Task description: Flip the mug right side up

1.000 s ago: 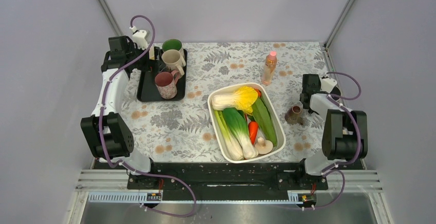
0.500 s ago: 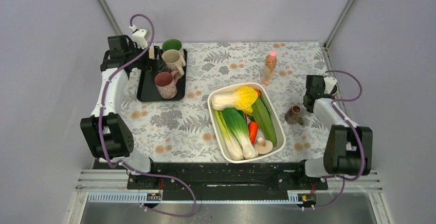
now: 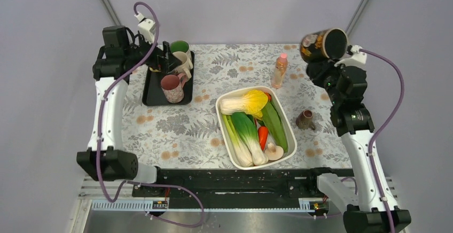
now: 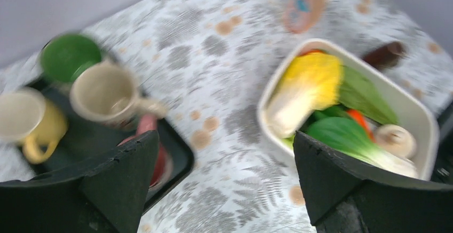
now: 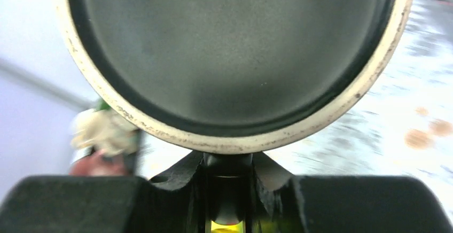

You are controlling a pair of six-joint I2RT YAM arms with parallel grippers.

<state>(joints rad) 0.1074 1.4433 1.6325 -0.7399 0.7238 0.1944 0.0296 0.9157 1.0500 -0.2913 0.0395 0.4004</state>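
Note:
A dark mug with a flower pattern (image 3: 322, 45) is held high in the air at the back right, tipped on its side with its mouth to the right. My right gripper (image 3: 321, 66) is shut on its handle. In the right wrist view the mug's dark inside and pale rim (image 5: 229, 46) fill the frame above the gripper (image 5: 227, 161). My left gripper (image 3: 170, 59) is open and empty, raised over the black tray (image 3: 152, 98). In the left wrist view the gripper (image 4: 224, 179) has its two fingers far apart above the tablecloth.
The tray holds a green mug (image 3: 179, 46), a cream mug (image 3: 179, 61), a pink mug (image 3: 172, 87) and a yellow mug (image 4: 32, 123). A white tub (image 3: 219, 113) of vegetables sits in the middle. A bottle (image 3: 279, 70) stands behind it. A small brown jug (image 3: 305, 119) lies to its right.
Both arms have risen from low folded poses. The right gripper now holds a dark mug high at the back right. The left gripper has lifted over the tray.

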